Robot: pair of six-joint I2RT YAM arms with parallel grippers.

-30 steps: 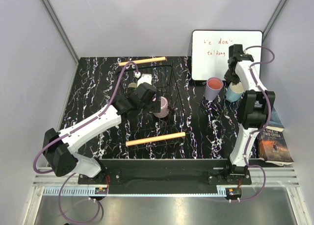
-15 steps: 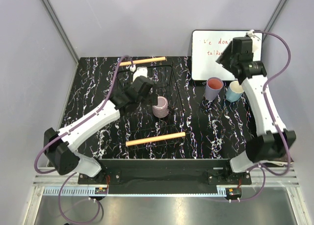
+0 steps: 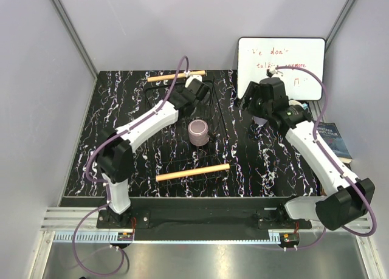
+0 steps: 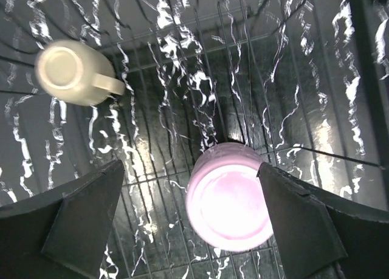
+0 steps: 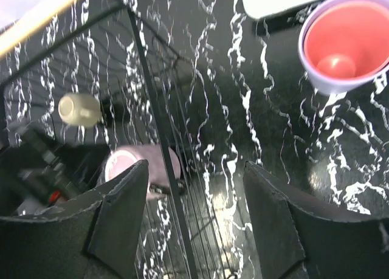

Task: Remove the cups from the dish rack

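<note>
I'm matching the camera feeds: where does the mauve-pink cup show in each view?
Top external: mauve-pink cup at centre, on the dish rack.
Left wrist: mauve-pink cup low, right of centre.
Right wrist: mauve-pink cup at lower left, partly hidden.
Shared landmark: the dish rack's black wires around it.

A dusty pink cup [image 3: 198,132] stands near the middle of a black wire dish rack [image 3: 192,172] on a black, white-veined tabletop [image 3: 121,109], while the left arm's hand [image 3: 197,90] hovers over the rack's far end, beyond the cup. The right arm stretches across the tabletop's right side, its hand [image 3: 250,103] just right of the rack and in front of a whiteboard [image 3: 304,51] bearing red handwriting. A book [image 3: 335,142] lies at the tabletop's right edge.
</note>
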